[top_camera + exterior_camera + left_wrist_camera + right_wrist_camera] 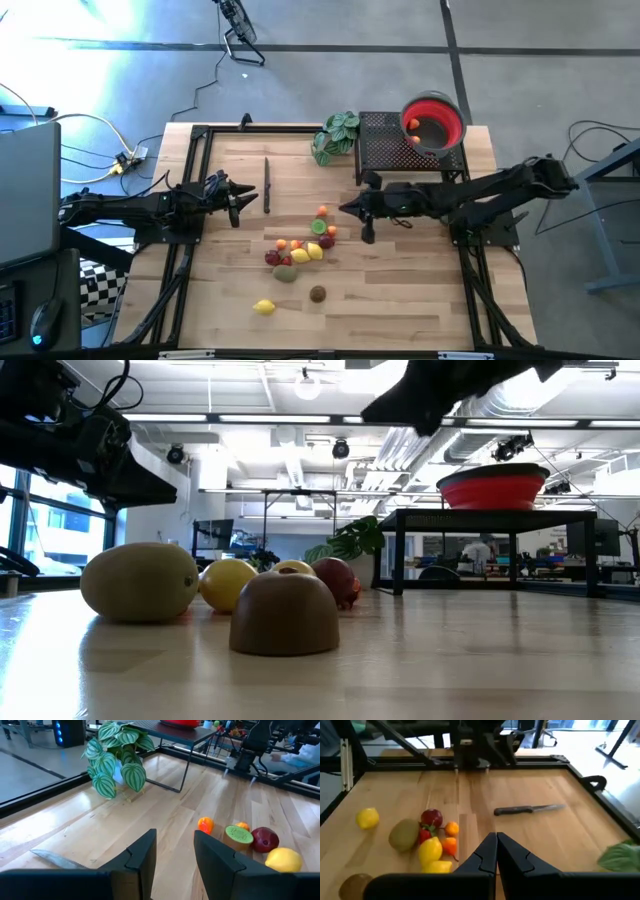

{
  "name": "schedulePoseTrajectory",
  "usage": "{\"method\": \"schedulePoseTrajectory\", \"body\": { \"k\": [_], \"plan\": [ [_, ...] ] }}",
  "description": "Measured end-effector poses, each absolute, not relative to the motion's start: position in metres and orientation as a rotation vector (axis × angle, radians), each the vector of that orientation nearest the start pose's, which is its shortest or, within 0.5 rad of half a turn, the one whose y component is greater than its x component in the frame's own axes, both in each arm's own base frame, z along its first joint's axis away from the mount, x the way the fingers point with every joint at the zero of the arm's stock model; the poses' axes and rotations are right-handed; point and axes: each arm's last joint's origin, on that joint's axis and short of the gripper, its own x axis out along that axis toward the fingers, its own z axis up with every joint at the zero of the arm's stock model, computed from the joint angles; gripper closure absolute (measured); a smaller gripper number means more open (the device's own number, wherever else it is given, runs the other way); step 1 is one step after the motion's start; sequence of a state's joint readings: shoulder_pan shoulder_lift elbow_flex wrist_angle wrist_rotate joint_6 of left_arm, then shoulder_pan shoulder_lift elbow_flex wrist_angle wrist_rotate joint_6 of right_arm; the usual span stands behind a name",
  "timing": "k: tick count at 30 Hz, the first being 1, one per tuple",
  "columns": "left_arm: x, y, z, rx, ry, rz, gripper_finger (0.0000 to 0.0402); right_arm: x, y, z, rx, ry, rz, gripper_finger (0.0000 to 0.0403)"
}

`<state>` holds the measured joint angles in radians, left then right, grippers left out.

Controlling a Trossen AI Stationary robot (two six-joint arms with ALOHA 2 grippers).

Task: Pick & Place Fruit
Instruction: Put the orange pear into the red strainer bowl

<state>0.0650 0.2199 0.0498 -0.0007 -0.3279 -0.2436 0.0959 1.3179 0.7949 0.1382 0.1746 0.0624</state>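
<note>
The right gripper (pixel 347 208) is shut tight on nothing, hanging just beside the fruit (pixel 301 252). The left gripper (pixel 249 200) is partly open and empty (it waits near a knife (pixel 267 184)). One or two fruits sit in the red bowl (pixel 433 122). Most are not moved yet.

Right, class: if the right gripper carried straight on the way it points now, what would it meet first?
Probably the left gripper, facing it across the table. The right gripper, jaws shut, hangs above the wood, so it should pass over the knife beside its line; height is hard to judge.
</note>
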Motion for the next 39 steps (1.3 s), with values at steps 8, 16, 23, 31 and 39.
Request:
{"method": "schedulePoseTrajectory", "body": {
  "k": [8, 16, 23, 31, 39],
  "plan": [
    [0.107, 0.016, 0.163, -0.214, 0.123, 0.41, 0.0274, 0.303, 0.024, 0.208, 0.029, 0.551, -0.113, 0.04],
    [0.107, 0.016, 0.162, -0.214, 0.124, 0.41, 0.0274, 0.32, 0.025, 0.171, 0.069, 0.612, -0.135, 0.0399],
    [0.107, 0.016, 0.162, -0.214, 0.124, 0.41, 0.0274, 0.321, 0.026, 0.162, 0.066, 0.655, -0.134, 0.0338],
    [0.107, 0.016, 0.162, -0.214, 0.124, 0.41, 0.0274, 0.32, 0.026, 0.159, 0.059, 0.672, -0.128, 0.0203],
    [0.107, 0.016, 0.162, -0.214, 0.124, 0.41, 0.0274, 0.323, 0.026, 0.145, 0.069, 0.705, -0.153, 0.0145]
  ]
}}
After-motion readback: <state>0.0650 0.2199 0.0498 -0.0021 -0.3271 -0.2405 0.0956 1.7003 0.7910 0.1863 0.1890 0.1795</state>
